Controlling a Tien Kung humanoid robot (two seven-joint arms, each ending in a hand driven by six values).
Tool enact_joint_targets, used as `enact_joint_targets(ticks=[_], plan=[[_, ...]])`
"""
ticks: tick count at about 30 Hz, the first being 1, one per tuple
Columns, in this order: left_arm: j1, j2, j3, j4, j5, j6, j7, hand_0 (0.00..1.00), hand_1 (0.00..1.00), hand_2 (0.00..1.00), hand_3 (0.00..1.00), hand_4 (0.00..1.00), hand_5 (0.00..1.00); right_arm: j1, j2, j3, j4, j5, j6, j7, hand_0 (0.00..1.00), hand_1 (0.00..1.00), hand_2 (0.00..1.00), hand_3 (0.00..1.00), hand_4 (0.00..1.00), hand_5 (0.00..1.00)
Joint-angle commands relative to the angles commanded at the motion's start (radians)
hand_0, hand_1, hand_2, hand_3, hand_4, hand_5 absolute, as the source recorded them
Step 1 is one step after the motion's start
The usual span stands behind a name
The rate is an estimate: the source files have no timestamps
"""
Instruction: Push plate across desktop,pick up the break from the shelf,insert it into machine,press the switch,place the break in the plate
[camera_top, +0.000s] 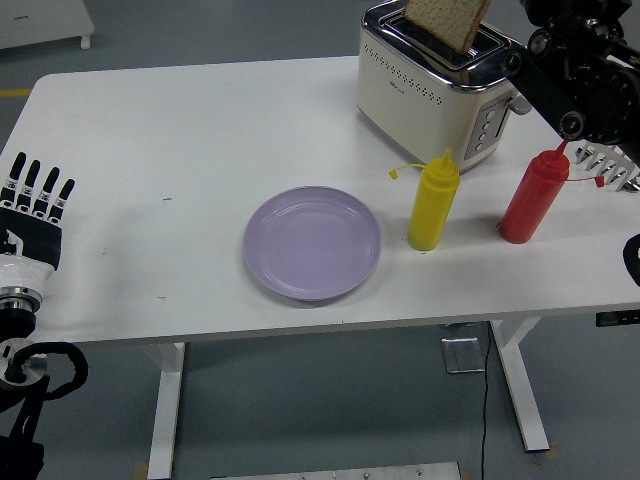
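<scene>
One slice of bread (446, 24) hangs above the toaster (432, 92); the right hand (604, 167), mostly out of view, holds it and should carry it to the plate.

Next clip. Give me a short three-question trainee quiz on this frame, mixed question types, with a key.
1. True or false: the slice of bread lies on the purple plate.
2. Which bottle stands nearer the plate? A) the yellow squeeze bottle B) the red squeeze bottle
3. Fill in: the bread is held up above the ____.

Key
1. False: it is held up above the toaster, and the plate holds nothing.
2. A.
3. toaster.
</scene>
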Motion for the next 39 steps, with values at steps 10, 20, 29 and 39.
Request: enact_joint_targets(ticks=[10, 20, 29, 39], plan=[[0.009, 0.002, 0.001, 0.001, 0.001, 0.000, 0.000, 0.844, 0.886, 0.963, 0.878, 0.678, 0.998, -0.032, -0.111, 0.048, 0.273, 0.041, 0.006, -0.005, 0.364, 0.395, 0.455, 0.512, 0.270, 0.002], [0.014, 0.002, -0.006, 0.000, 0.002, 0.001, 0.000, 0.844, 0.885, 0.963, 0.877, 0.679, 0.998, -0.043, -0.195, -0.094, 0.597, 0.162, 0.094, 0.038, 0.385, 0.398, 0.453, 0.513, 0.233, 0.002], [0.004, -0.003, -0.007, 0.001, 0.000, 0.003, 0.000, 0.844, 0.885, 0.963, 0.877, 0.679, 0.998, -0.057, -0.216, -0.273, 0.836, 0.258, 0.195, 0.099, 0.392, 0.400, 0.456, 0.514, 0.231, 0.002], [0.001, -0.006, -0.013, 0.005, 0.001, 0.008, 0.001, 0.844, 0.886, 0.963, 0.877, 0.678, 0.998, -0.069, -0.233, -0.486, 0.947, 0.245, 0.209, 0.132, 0.402, 0.407, 0.459, 0.514, 0.223, 0.002]])
